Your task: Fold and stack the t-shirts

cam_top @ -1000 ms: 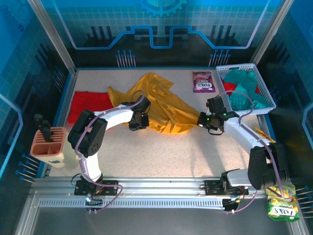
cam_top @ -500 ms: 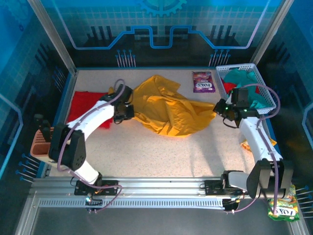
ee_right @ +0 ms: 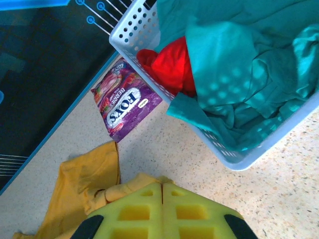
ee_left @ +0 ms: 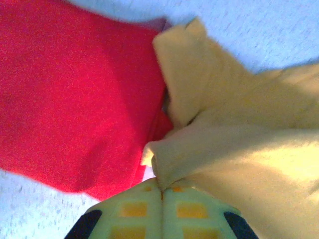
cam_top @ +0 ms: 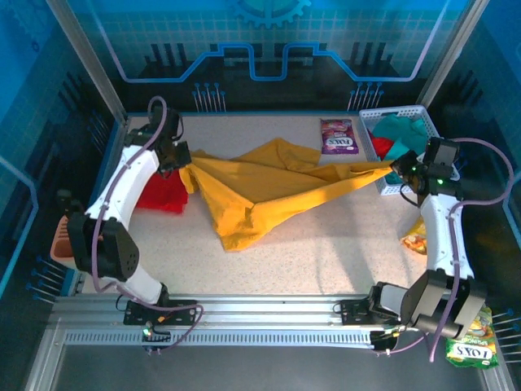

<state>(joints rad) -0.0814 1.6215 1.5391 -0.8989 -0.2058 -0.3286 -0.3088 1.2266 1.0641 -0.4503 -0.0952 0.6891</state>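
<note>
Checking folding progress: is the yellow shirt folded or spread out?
Spread, not folded: the yellow shirt is stretched between the left gripper and right gripper, creased and uneven.

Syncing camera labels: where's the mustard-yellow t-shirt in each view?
Top external: yellow t-shirt mid-table, stretched from left gripper to right gripper.
Left wrist: yellow t-shirt on the right side, beside the red t-shirt, pinched in shut jaws.
Right wrist: yellow t-shirt lower left, below the purple packet.
Shared landmark: speckled tabletop.
</note>
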